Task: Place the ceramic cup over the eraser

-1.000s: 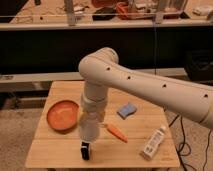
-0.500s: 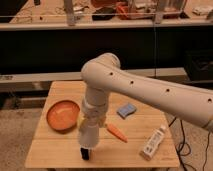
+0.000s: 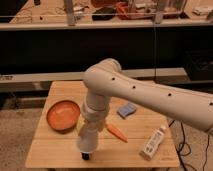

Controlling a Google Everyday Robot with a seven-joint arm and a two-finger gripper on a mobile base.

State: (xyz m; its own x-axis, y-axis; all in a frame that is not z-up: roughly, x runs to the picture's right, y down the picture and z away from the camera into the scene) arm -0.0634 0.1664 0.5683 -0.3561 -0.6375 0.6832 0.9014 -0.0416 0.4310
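Cup (image 3: 89, 142), low left of centre over the eraser (image 3: 86, 156), looks rigid, light, chip-prone, best gripped at its walls; gripper (image 3: 90, 134) jaws are shut.

arm's wrist barely moved, still slightly tilted, reaching a little lower. tool (image 3: 86, 148) with ceramic cup (image 3: 87, 141) moved slightly down toward 6 o'clock, now low at front centre. eraser (image 3: 86, 156), a second ago showing plainly as black block below cup, now mostly hidden; only dark sliver peeks under cup's lower rim. cup appears nearly upon it.
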